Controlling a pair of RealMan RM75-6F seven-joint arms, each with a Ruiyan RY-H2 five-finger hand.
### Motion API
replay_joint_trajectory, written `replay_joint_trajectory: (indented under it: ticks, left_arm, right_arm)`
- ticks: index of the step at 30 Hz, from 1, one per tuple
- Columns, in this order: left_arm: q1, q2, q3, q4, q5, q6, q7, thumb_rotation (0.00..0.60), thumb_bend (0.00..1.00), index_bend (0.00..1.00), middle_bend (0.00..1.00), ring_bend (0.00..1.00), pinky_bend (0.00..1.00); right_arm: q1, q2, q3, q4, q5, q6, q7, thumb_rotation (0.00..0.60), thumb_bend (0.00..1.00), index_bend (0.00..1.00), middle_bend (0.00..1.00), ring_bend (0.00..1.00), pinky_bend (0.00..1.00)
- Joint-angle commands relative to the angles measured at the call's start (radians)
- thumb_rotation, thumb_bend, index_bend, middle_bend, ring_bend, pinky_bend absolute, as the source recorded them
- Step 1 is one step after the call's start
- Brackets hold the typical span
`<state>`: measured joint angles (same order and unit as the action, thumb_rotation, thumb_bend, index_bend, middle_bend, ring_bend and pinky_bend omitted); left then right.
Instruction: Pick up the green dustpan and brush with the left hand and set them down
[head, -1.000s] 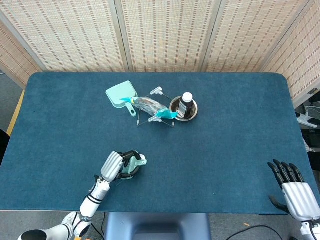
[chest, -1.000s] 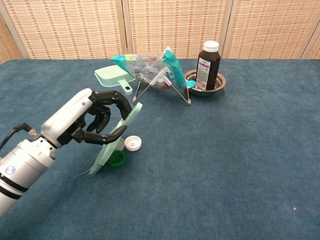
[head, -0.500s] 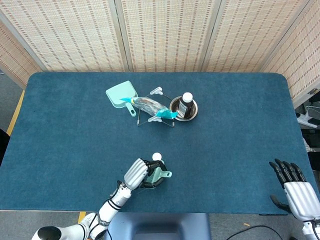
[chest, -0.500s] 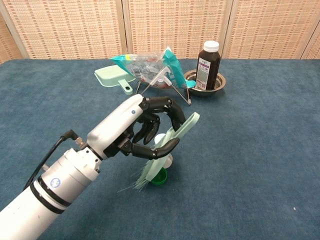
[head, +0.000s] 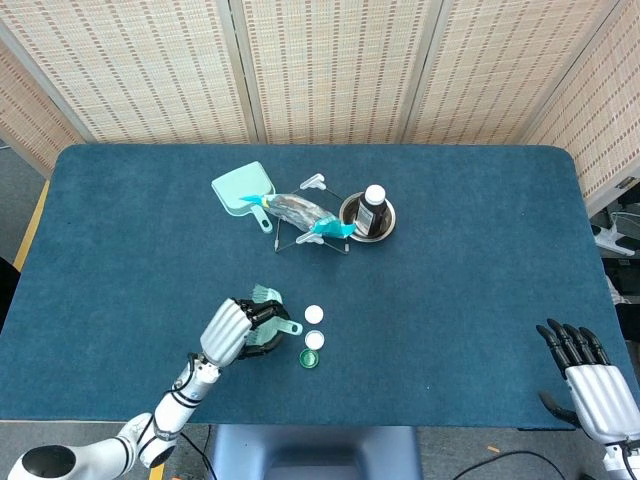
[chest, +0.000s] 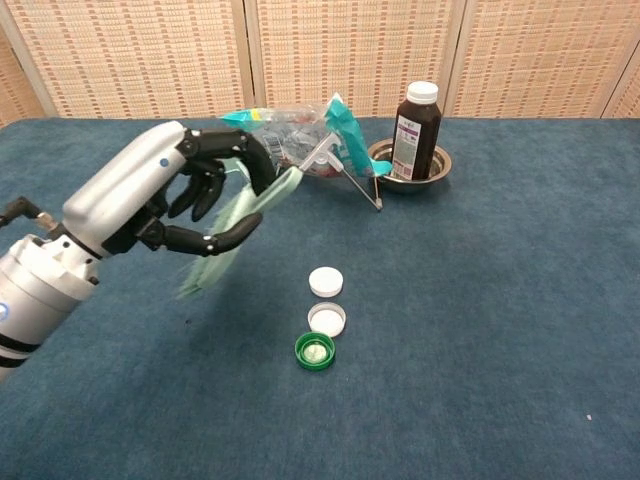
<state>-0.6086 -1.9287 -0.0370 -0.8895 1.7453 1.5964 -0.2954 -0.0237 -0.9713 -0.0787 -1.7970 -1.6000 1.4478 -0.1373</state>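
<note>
**Brush in left hand, dustpan not yet collected**

The green brush (chest: 232, 232) is clasped in the left hand (chest: 165, 205), lifted off the worktop (head: 460, 240) near the middle of its front edge, bristle end pointing down toward the cloth and the handle end poking out past the fingertips (blurred in the chest view, so the exact tilt is uncertain). The green dustpan (head: 243, 188) lies flat, well apart, toward the back edge and left of centre, its handle pointing at the wire stand (head: 312, 236) that carries a clear bag (head: 300, 210).

Judgement: the brush half is in hand; the dustpan is untouched. To set down cleanly, lower until the bristles meet the cloth before opening the fingers, and choose bare cloth left of the three loose caps — two white caps (chest: 326, 282) and a green cap (chest: 315, 351) — which sit just right of the hand and would scatter if swept.

A brown bottle (head: 372, 209) stands in a small metal dish (head: 352, 222) right of the stand. The right hand (head: 590, 375) rests at the front right corner, fingers straight, holding nothing.
</note>
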Motion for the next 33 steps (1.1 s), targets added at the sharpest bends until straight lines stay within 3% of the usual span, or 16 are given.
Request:
replay_joint_trajectory:
  ticks: [1, 5, 9, 12, 14, 15, 18, 20, 26, 28, 29, 31, 33]
  left_arm:
    - [0.076, 0.082, 0.046, -0.011, -0.035, -0.041, 0.162, 0.6, 0.73, 0.76, 0.9, 0.77, 0.88]
    - [0.114, 0.107, 0.068, 0.023, -0.064, -0.096, 0.303, 0.6, 0.71, 0.75, 0.9, 0.77, 0.88]
    - [0.132, 0.152, 0.07, -0.058, -0.131, -0.216, 0.411, 0.6, 0.65, 0.73, 0.86, 0.77, 0.88]
    - [0.133, 0.176, 0.079, -0.114, -0.164, -0.296, 0.414, 0.6, 0.53, 0.55, 0.69, 0.77, 0.88]
    - [0.129, 0.185, 0.08, -0.138, -0.179, -0.334, 0.404, 0.6, 0.47, 0.36, 0.5, 0.77, 0.88]
    - [0.127, 0.188, 0.079, -0.147, -0.187, -0.352, 0.405, 0.6, 0.44, 0.23, 0.36, 0.76, 0.87]
    - [0.124, 0.193, 0.077, -0.158, -0.195, -0.37, 0.409, 0.6, 0.39, 0.04, 0.09, 0.73, 0.87]
    - [0.12, 0.2, 0.072, -0.183, -0.208, -0.392, 0.42, 0.6, 0.36, 0.0, 0.0, 0.7, 0.87]
    - [0.142, 0.268, 0.07, -0.32, -0.125, -0.249, 0.337, 0.6, 0.34, 0.0, 0.0, 0.62, 0.85]
    - [0.165, 0.329, 0.09, -0.41, -0.088, -0.191, 0.329, 0.6, 0.33, 0.0, 0.0, 0.46, 0.76]
    - [0.18, 0.36, 0.104, -0.449, -0.066, -0.159, 0.328, 0.6, 0.33, 0.0, 0.0, 0.34, 0.68]
    - [0.233, 0.444, 0.163, -0.535, -0.015, -0.083, 0.323, 0.6, 0.33, 0.0, 0.0, 0.11, 0.45]
    - [0.306, 0.525, 0.24, -0.582, 0.031, 0.001, 0.319, 0.6, 0.34, 0.0, 0.0, 0.0, 0.21]
  right_arm:
    - [-0.002, -0.003, -0.001, -0.002, -0.001, 0.001, -0.007, 0.6, 0.21, 0.0, 0.0, 0.0, 0.0]
    - [0.003, -0.009, -0.003, -0.003, 0.005, -0.013, -0.02, 0.6, 0.21, 0.0, 0.0, 0.0, 0.0]
    - [0.007, -0.014, -0.005, -0.006, 0.001, -0.024, -0.034, 0.6, 0.21, 0.0, 0.0, 0.0, 0.0]
    - [0.006, -0.015, -0.005, -0.008, 0.0, -0.02, -0.036, 0.6, 0.21, 0.0, 0.0, 0.0, 0.0]
    - [0.004, -0.014, -0.005, -0.008, 0.0, -0.017, -0.035, 0.6, 0.21, 0.0, 0.0, 0.0, 0.0]
    - [0.004, -0.013, -0.005, -0.008, 0.0, -0.016, -0.033, 0.6, 0.21, 0.0, 0.0, 0.0, 0.0]
    - [0.003, -0.013, -0.005, -0.008, 0.0, -0.015, -0.032, 0.6, 0.21, 0.0, 0.0, 0.0, 0.0]
    - [0.002, -0.011, -0.006, -0.008, -0.003, -0.011, -0.028, 0.6, 0.21, 0.0, 0.0, 0.0, 0.0]
    - [0.001, -0.008, -0.007, -0.004, -0.011, -0.006, -0.019, 0.6, 0.21, 0.0, 0.0, 0.0, 0.0]
    - [0.0, -0.008, -0.009, -0.005, -0.017, -0.004, -0.02, 0.6, 0.21, 0.0, 0.0, 0.0, 0.0]
    - [-0.001, -0.008, -0.011, -0.005, -0.021, -0.002, -0.021, 0.6, 0.21, 0.0, 0.0, 0.0, 0.0]
    - [-0.003, -0.006, -0.014, -0.006, -0.031, 0.004, -0.021, 0.6, 0.21, 0.0, 0.0, 0.0, 0.0]
    - [-0.006, -0.004, -0.02, -0.008, -0.043, 0.008, -0.02, 0.6, 0.21, 0.0, 0.0, 0.0, 0.0]
